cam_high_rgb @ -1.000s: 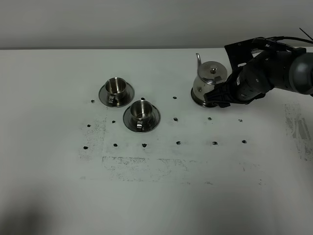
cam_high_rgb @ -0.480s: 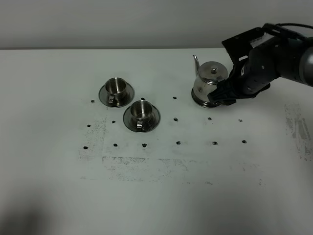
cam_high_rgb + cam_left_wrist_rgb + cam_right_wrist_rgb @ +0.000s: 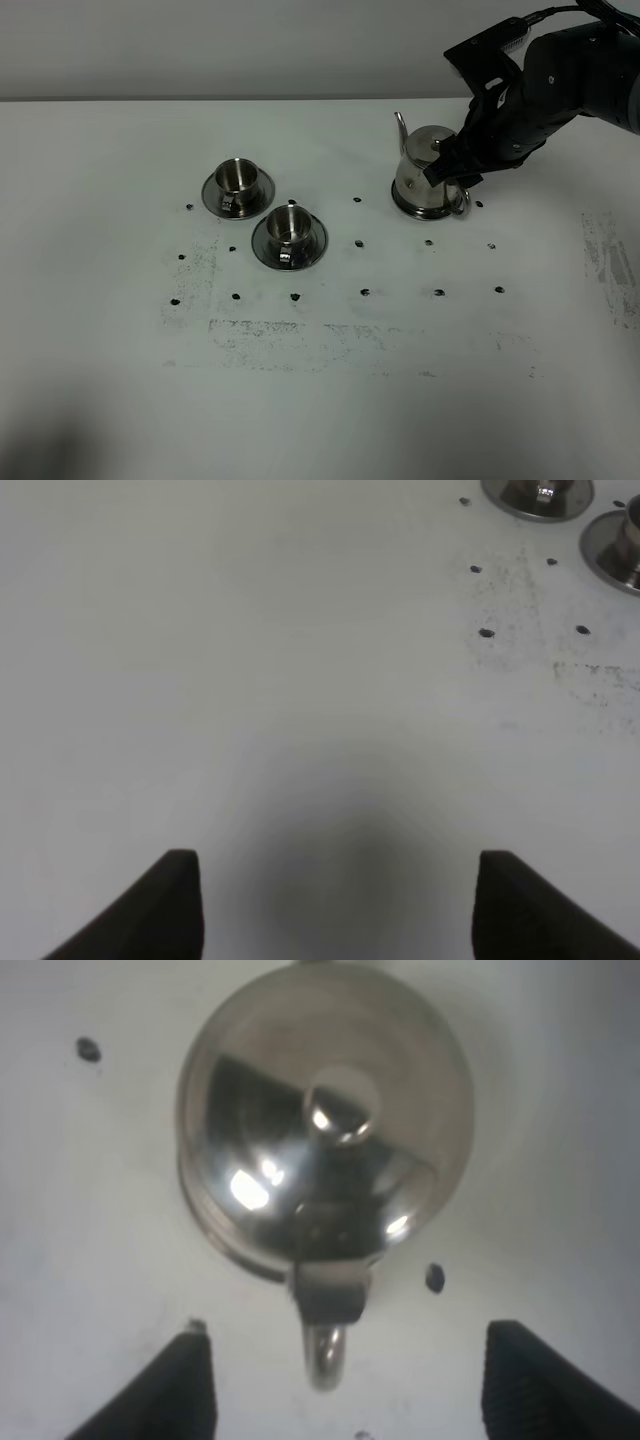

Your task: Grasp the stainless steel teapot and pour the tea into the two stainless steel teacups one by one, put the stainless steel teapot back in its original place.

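The stainless steel teapot [image 3: 422, 178] stands upright on its flat steel disc [image 3: 408, 207] at the right of the table, spout pointing away and loop handle [image 3: 461, 203] toward the front right. My right gripper [image 3: 452, 172] hangs just above the handle side, open and holding nothing. In the right wrist view its fingertips [image 3: 195, 1380] stand wide apart on either side of the teapot [image 3: 325, 1130] and its handle [image 3: 325, 1355]. The two steel teacups [image 3: 237, 177] [image 3: 289, 224] sit on their saucers at the left centre. No tea can be made out. My left gripper [image 3: 345, 905] is open over bare table.
Small black dots [image 3: 363, 243] mark the white table in rows. A scuffed grey patch [image 3: 300, 340] lies toward the front. The cups' saucers show at the edge of the left wrist view [image 3: 540, 495]. The left arm does not show in the exterior high view.
My right arm has risen and pulled back from the teapot's handle side. The loop handle now shows free. The teapot and cups have not moved.
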{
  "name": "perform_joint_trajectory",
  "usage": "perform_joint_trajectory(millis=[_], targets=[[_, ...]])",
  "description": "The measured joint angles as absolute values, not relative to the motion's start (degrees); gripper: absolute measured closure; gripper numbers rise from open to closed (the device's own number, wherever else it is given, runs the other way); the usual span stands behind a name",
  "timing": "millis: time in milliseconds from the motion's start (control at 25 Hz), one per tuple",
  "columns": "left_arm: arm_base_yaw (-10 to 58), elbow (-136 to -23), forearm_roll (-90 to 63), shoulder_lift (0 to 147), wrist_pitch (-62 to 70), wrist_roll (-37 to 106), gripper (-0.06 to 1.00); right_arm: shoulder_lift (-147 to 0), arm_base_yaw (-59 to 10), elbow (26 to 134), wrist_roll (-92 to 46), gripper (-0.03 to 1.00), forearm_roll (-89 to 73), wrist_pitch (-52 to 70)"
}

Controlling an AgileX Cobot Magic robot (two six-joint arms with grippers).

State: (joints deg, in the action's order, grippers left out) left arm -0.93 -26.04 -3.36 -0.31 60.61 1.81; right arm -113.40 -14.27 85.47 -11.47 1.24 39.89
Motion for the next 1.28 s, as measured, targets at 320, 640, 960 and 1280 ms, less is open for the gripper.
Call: perform_joint_trajectory(millis=[320, 640, 960, 1280], targets=[[-0.9, -26.0, -3.4, -0.3, 60.6, 1.8, 0.39, -119.4, -13.7, 91.0, -14.4, 0.42, -1.5, 43.1], [-0.9, -26.0, -3.4, -0.3, 60.6, 1.8, 0.39, -121.2, -13.3, 91.3, -15.0, 0.42, -1.7, 43.1], [-0.9, -26.0, -3.4, -0.3, 60.6, 1.8, 0.39, -122.0, -13.2, 92.3, -16.0, 0.42, -1.7, 43.2], [-0.9, -26.0, -3.4, -0.3, 60.6, 1.8, 0.39, -122.0, -13.2, 92.9, -16.7, 0.45, -1.7, 44.0]])
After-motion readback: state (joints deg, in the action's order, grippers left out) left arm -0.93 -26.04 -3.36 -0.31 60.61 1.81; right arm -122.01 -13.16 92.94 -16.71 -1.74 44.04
